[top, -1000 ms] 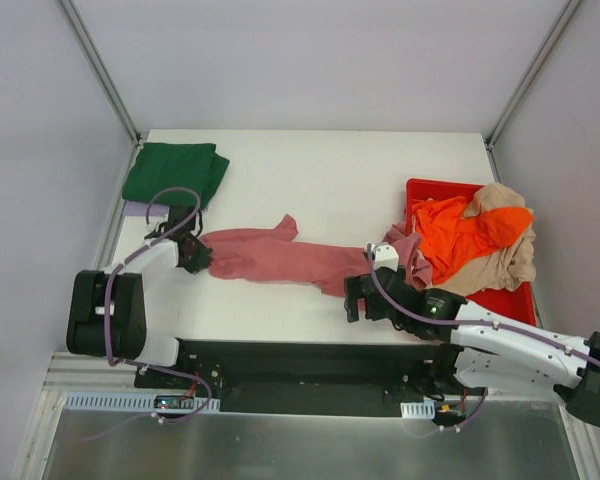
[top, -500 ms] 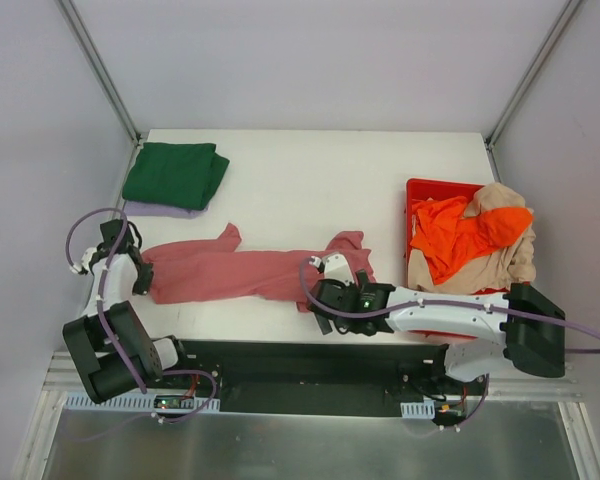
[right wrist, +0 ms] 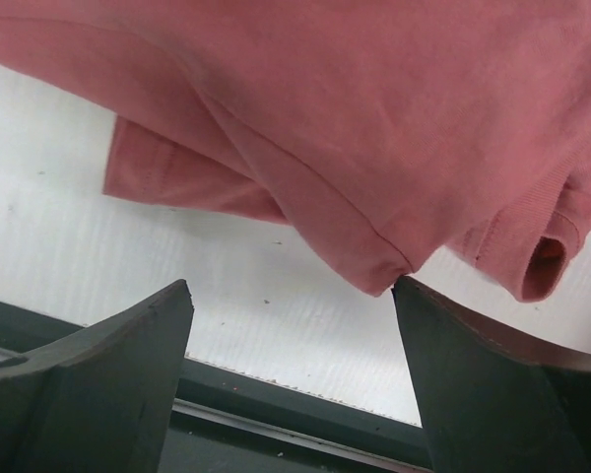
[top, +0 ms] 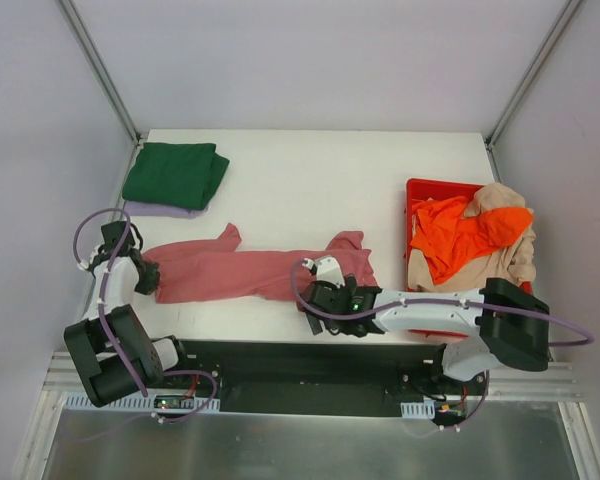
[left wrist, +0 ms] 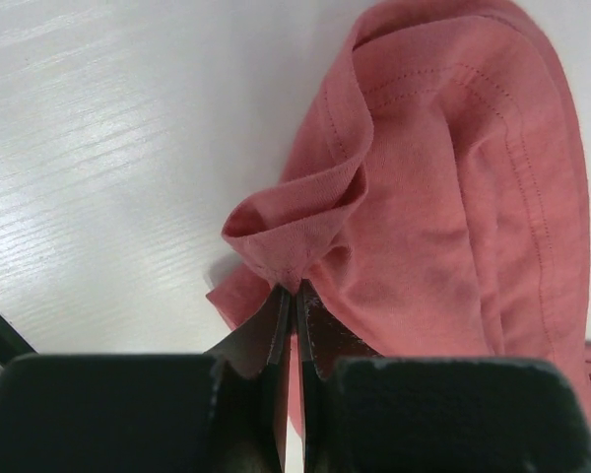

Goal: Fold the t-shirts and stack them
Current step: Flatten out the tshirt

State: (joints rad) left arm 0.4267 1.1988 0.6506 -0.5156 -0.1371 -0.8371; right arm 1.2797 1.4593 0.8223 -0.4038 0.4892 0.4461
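Stretching along the near side of the white table (top: 310,170), the rose-red t-shirt (top: 245,272) lies in a long rumpled band. The left gripper (top: 145,278) is clenched on a pinched fold at its left end. The right gripper (top: 316,303) stands with fingers spread wide at the shirt's right end by the table's near edge, a hem corner just ahead of the gap, nothing grasped. At the far left corner a folded dark green t-shirt (top: 175,175) rests on a pale lilac t-shirt (top: 150,210). At the right, a red bin (top: 430,187) holds a bright orange t-shirt (top: 460,235) heaped on a beige t-shirt (top: 512,262).
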